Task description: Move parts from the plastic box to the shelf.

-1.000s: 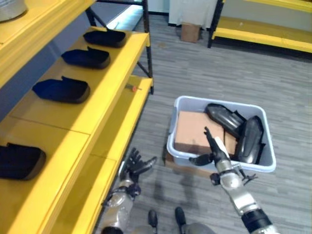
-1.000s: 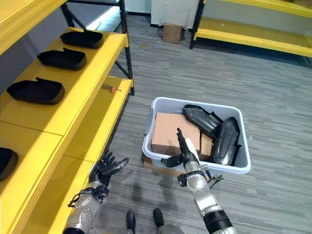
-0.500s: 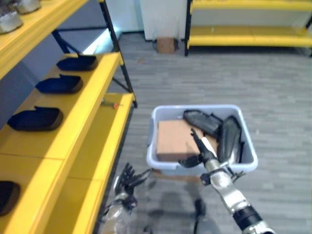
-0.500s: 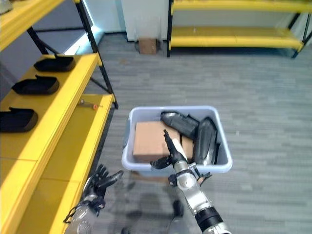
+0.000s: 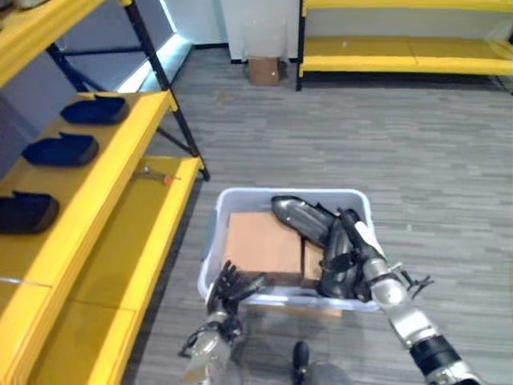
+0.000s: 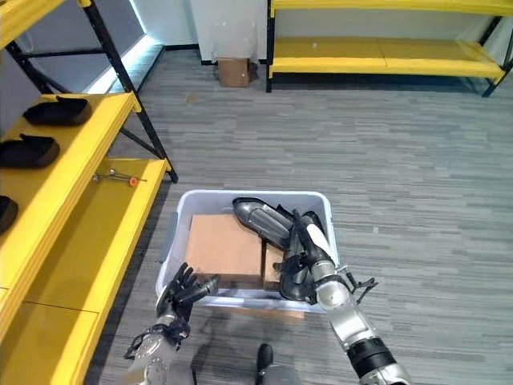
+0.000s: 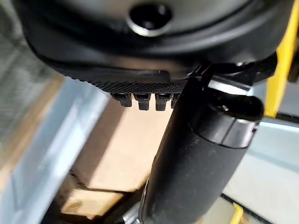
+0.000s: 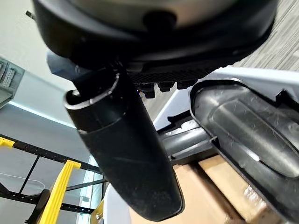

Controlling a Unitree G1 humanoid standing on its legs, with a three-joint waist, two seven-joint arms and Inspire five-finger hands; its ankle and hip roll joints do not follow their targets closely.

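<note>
Black parts [image 5: 60, 150] already line the shelf [image 5: 104, 192], two remain in the plastic box [image 6: 186, 210], over which the open, empty right hand [image 6: 309, 250] reaches; left hand [image 6: 186, 290] relaxed.

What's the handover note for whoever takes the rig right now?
Right hand: above the plastic box, clear of the upright black part; no clear grasp visible.
Left hand: open, holding nothing, at the box's near left rim.
Box contents: a second black part lying across the back, beside a cardboard block.
Done: at least four black parts sit on the yellow shelf to the left.
Left: lift both remaining parts out and carry them to the shelf. A small orange-handled tool lies on the lower shelf board.
</note>
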